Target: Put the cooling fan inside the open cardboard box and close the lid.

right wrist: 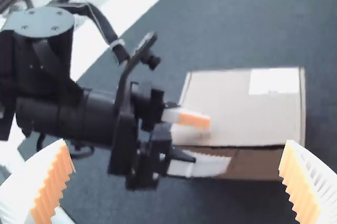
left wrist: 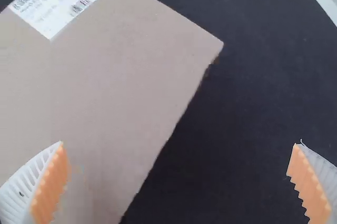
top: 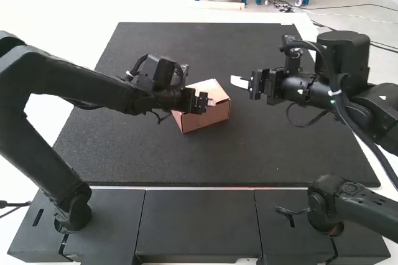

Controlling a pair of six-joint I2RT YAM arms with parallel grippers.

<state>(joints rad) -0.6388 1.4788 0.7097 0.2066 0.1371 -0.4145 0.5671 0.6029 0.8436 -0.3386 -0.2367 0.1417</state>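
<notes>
Black mat (top: 261,147) beneath cardboard box (top: 211,120) with white label (left wrist: 58,3), print illegible.

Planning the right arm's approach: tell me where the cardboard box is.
High view: the cardboard box sits central on the black mat, the left gripper over it, the right gripper apart to its right.

You've got bright, even light over the black mat (top: 249,153), with barely any shadows showing on it. Both wrist views look smeary, and the box (left wrist: 105,77) up close comes out pale and soft-edged.
</notes>
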